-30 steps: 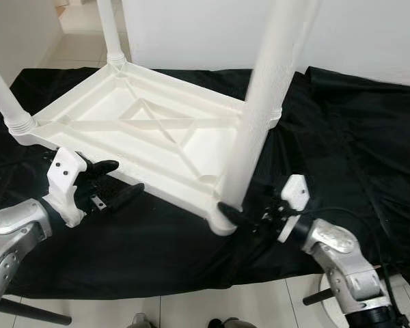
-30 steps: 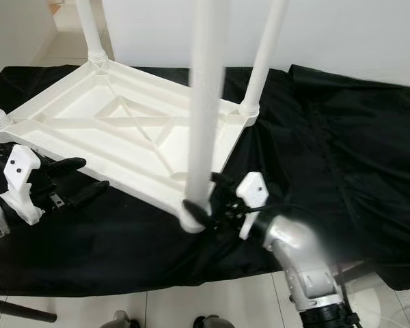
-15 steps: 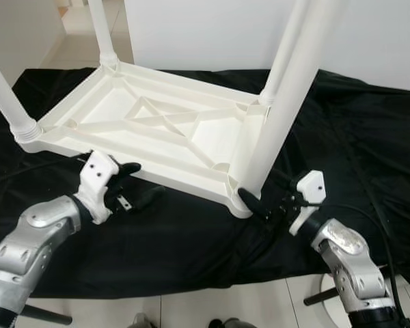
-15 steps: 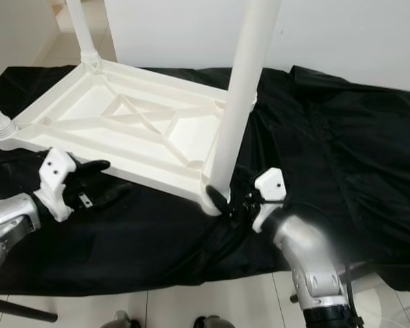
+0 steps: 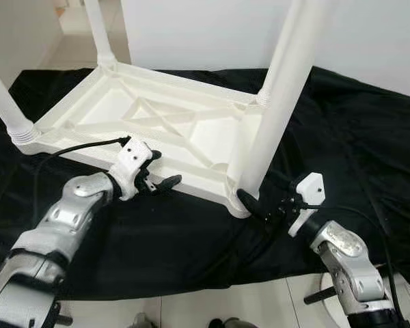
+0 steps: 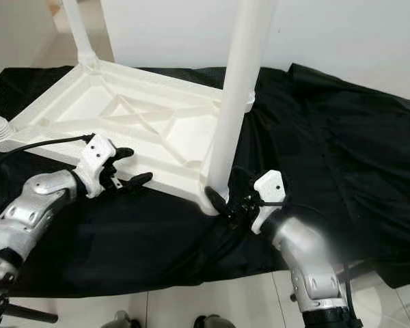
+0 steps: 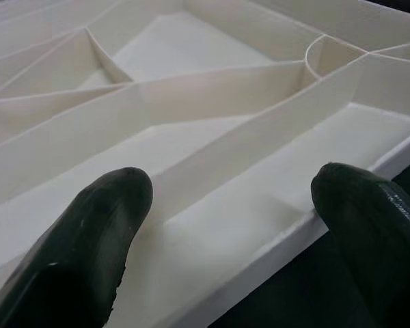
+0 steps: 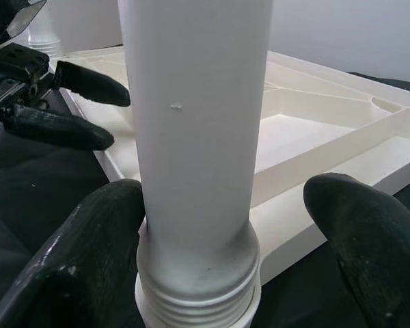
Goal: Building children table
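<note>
Four legs are up on the upside-down white plastic children's table (image 5: 171, 130), lying on black cloth (image 5: 342, 137). Right gripper (image 5: 256, 208) fingers spread around the near white leg (image 5: 277, 102) (one touching); left gripper (image 5: 157, 174) spread over the rim. Pushing sideways could unseat that leg.

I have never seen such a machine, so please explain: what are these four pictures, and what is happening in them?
A humanoid robot is building a white plastic children's table, which lies upside down on a black cloth, legs up. Two pictures come from the robot's head, looking down. The other two come from cameras on its wrists, looking along the black fingers. The left pincer is open at the table's near edge, holding nothing. The right pincer is open around the base of the nearest leg, one finger touching it.
</note>
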`<state>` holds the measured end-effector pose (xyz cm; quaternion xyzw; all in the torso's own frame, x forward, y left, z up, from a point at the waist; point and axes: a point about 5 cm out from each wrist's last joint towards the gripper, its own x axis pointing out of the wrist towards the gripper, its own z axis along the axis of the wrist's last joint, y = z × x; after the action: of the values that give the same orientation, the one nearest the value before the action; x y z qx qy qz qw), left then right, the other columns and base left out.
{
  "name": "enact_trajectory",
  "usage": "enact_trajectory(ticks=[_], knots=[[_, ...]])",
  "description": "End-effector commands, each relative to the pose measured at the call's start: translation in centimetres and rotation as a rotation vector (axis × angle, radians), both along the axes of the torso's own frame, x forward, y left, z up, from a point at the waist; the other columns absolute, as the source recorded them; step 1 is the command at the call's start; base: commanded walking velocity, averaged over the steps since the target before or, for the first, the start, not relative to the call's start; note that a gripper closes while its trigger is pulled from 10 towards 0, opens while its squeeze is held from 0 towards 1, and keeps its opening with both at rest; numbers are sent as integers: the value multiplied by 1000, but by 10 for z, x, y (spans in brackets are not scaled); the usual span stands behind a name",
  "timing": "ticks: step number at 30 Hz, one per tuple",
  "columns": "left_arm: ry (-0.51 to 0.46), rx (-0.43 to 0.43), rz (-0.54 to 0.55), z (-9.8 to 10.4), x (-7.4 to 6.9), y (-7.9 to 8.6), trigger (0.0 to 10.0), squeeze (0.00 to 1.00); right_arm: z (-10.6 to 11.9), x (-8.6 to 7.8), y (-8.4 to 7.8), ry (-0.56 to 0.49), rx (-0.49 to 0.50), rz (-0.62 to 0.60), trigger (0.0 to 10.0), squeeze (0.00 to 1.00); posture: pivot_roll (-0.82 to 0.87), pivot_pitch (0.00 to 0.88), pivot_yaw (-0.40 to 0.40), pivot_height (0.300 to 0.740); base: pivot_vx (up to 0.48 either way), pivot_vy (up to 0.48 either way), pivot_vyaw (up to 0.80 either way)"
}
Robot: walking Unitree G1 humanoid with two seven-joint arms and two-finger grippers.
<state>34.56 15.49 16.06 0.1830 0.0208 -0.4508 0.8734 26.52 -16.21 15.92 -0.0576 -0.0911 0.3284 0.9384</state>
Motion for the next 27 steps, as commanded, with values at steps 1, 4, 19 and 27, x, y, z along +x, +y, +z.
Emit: enact_trajectory(ticks=[1, 4, 19, 27], knots=[[46, 56, -68, -10, -1, -1, 10000, 0, 1, -3, -4, -8, -3, -17, 10000, 0, -88, 107, 15, 740, 0, 0, 0], [95, 62, -115, -13, -2, 0, 10000, 0, 1, -4, -6, -11, -6, -24, 10000, 0, -96, 107, 19, 740, 0, 0, 0], [215, 121, -235, -12, 8, 7, 10000, 0, 2, -3, -9, -17, -9, -42, 10000, 0, -101, 104, 25, 740, 0, 0, 0], [193, 279, -172, -30, 10, 8, 10000, 0, 5, 0, -7, -24, -13, -32, 10000, 0, -97, 107, 21, 740, 0, 0, 0]])
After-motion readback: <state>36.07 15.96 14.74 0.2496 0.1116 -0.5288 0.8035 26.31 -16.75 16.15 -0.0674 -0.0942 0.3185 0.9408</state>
